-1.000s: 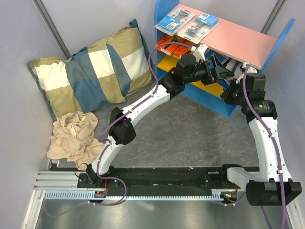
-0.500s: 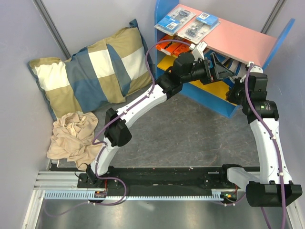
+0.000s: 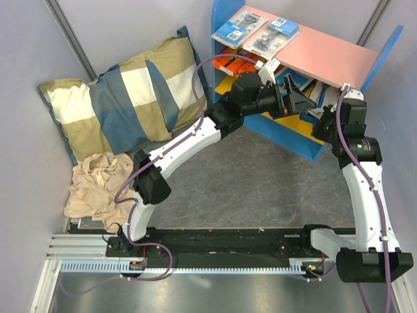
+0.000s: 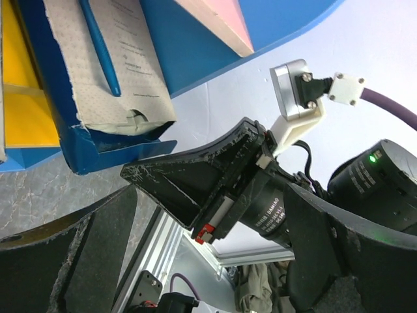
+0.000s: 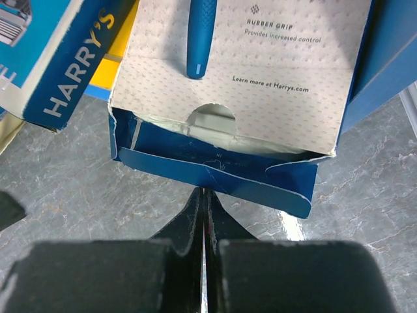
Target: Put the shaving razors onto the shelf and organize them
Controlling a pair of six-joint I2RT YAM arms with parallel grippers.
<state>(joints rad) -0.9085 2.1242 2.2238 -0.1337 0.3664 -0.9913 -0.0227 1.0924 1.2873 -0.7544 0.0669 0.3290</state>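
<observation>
The shelf stands at the back right, with blue sides and a pink top board. Two blister razor packs lie on the pink board, and orange boxes sit on the board below. My left gripper is open and empty under the pink board's front edge; its fingers spread wide toward my right gripper's black wedge. My right gripper is shut and empty, its tips at the torn blue flap of a blue/white razor box leaning on the shelf. A second blue "Harry's" box lies to its left.
A checked pillow leans in the back left corner, with a crumpled beige cloth in front of it. Grey walls close in on both sides. The arms' base rail runs along the near edge.
My left arm has stretched further toward the shelf, its elbow shifting left and its gripper rising slightly under the pink board. My right gripper has risen slightly toward the shelf.
</observation>
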